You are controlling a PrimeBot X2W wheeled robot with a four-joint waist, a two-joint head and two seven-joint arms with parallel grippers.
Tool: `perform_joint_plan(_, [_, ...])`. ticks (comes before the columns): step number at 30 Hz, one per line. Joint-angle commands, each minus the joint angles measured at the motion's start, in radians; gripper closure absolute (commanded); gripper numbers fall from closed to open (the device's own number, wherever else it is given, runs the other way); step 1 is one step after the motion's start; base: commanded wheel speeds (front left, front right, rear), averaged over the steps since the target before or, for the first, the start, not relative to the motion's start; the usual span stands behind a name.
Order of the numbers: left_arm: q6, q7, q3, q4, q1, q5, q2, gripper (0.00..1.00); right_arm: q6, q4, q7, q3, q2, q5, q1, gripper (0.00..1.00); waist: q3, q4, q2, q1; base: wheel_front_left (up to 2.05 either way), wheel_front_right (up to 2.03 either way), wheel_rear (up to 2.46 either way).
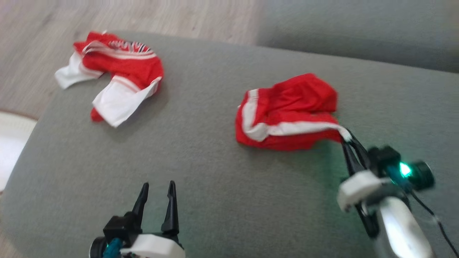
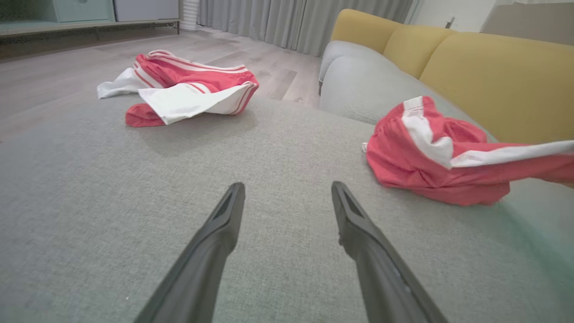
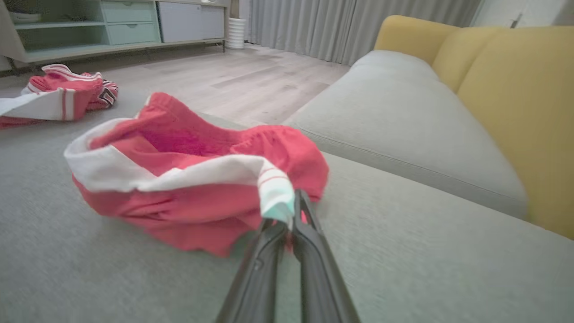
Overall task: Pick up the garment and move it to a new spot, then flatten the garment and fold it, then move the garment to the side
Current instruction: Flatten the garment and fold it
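Two red-and-white garments on the grey sofa seat [image 1: 215, 186]; the near garment [image 1: 287, 118] lies mid-seat, its white hem pinched tight by the right tool [image 1: 346, 138]; the left tool [image 1: 157, 187] gapes empty; the far garment [image 1: 118, 71] lies by the seat's left edge.
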Motion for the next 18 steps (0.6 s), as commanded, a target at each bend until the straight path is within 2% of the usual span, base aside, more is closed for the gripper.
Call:
perform_joint_plan(1, [0.004,-0.006,0.033,-0.033,-0.009,0.005,0.018,0.0,0.008,-0.07,0.013,-0.005,0.0,-0.019,0.0,1.0,-0.041,-0.04,0.0,0.0002,0.0,0.0,0.0])
perform_joint_plan(6, [0.011,0.003,0.033,-0.048,0.004,0.001,0.029,0.0,0.008,-0.205,0.078,-0.132,0.0,-0.071,0.109,1.0,-0.06,-0.059,0.0,0.0002,0.0,0.0,0.0])
perform_joint_plan(11, [0.012,0.006,0.032,-0.061,0.004,0.0,0.035,0.0,0.008,-0.227,0.107,-0.209,0.0,-0.109,0.149,1.0,-0.048,-0.059,0.0,0.0002,0.0,0.0,0.0])
perform_joint_plan(15, [0.014,0.007,0.031,-0.068,-0.003,0.002,0.036,0.0,0.008,-0.176,0.109,-0.269,-0.002,-0.145,0.142,0.98,-0.025,-0.055,0.0,0.0002,0.0,0.0,0.0])
perform_joint_plan(16, [0.014,0.007,0.031,-0.068,-0.004,0.001,0.037,0.0,0.008,-0.16,0.106,-0.283,-0.002,-0.154,0.137,0.74,-0.021,-0.054,0.0,0.0002,0.0,0.0,0.0])
perform_joint_plan(17, [0.014,0.007,0.031,-0.067,-0.005,0.001,0.037,0.0,0.008,-0.144,0.098,-0.293,-0.002,-0.162,0.132,0.4,-0.018,-0.054,0.0,0.0002,0.0,0.0,0.0])
perform_joint_plan(18, [0.014,0.007,0.03,-0.067,-0.006,0.001,0.037,0.0,0.008,-0.13,0.088,-0.304,-0.002,-0.17,0.126,0.0,-0.015,-0.053,0.0,0.0002,0.0,0.0,0.0])
